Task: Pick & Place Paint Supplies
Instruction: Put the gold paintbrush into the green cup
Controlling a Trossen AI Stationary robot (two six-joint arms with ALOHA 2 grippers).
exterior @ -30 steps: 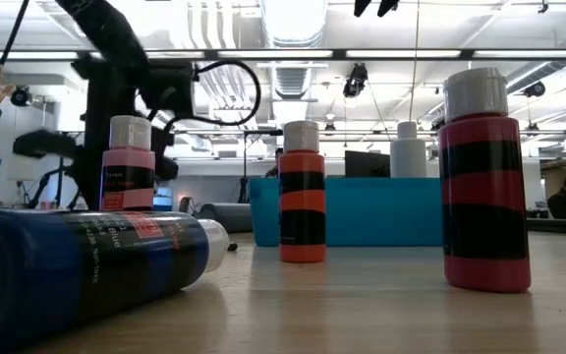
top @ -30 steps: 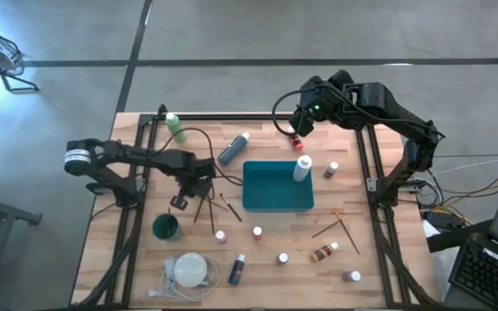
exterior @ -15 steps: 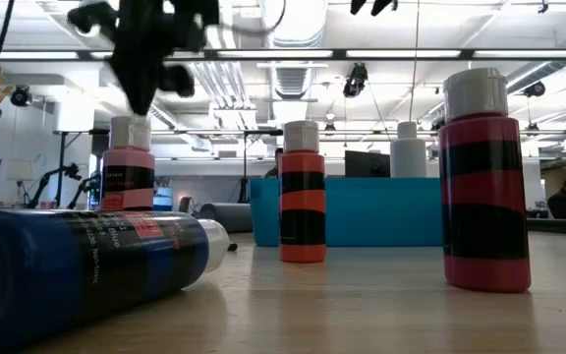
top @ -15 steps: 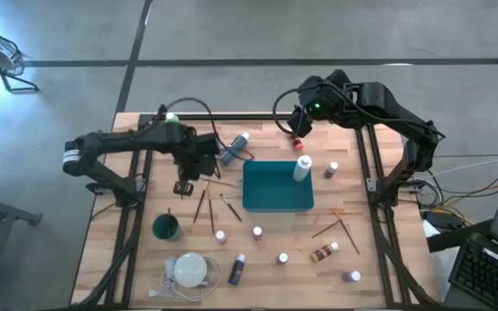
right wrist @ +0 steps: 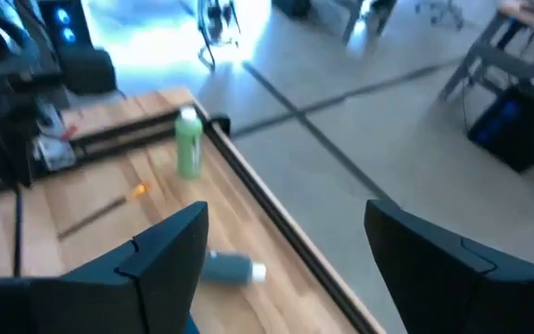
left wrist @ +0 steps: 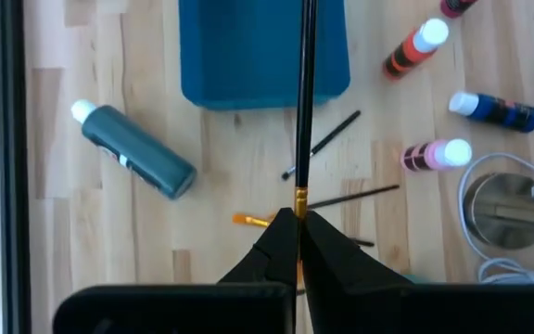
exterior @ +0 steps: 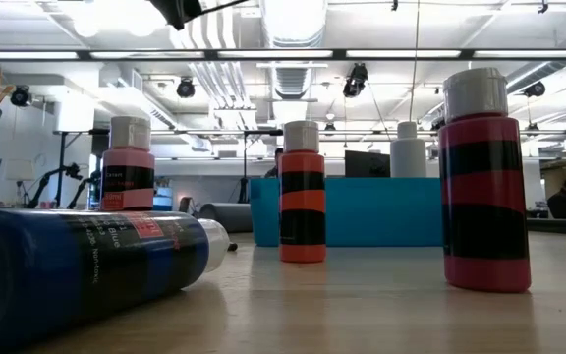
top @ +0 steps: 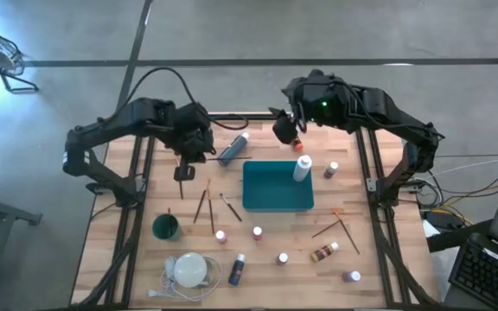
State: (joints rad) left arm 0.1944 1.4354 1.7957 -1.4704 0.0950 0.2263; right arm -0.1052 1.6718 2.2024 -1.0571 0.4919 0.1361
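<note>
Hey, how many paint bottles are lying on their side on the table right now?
4: a grey-blue bottle by the tray's upper-left corner seen from above, a dark blue bottle beside the white disc, a brown bottle lower right, and a small red bottle above the tray. Others may be hidden.

The held brush runs off the left wrist picture's edge, tip unseen.

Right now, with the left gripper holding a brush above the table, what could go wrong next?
1. The left gripper is shut on the brush only near its ferrule, so the long handle may swing or slip on the way to the teal tray.
2. Other brushes and a lying grey-blue bottle are close by; a low pass could knock them.
3. The open right gripper hovers near the small red bottle and might knock it.
</note>
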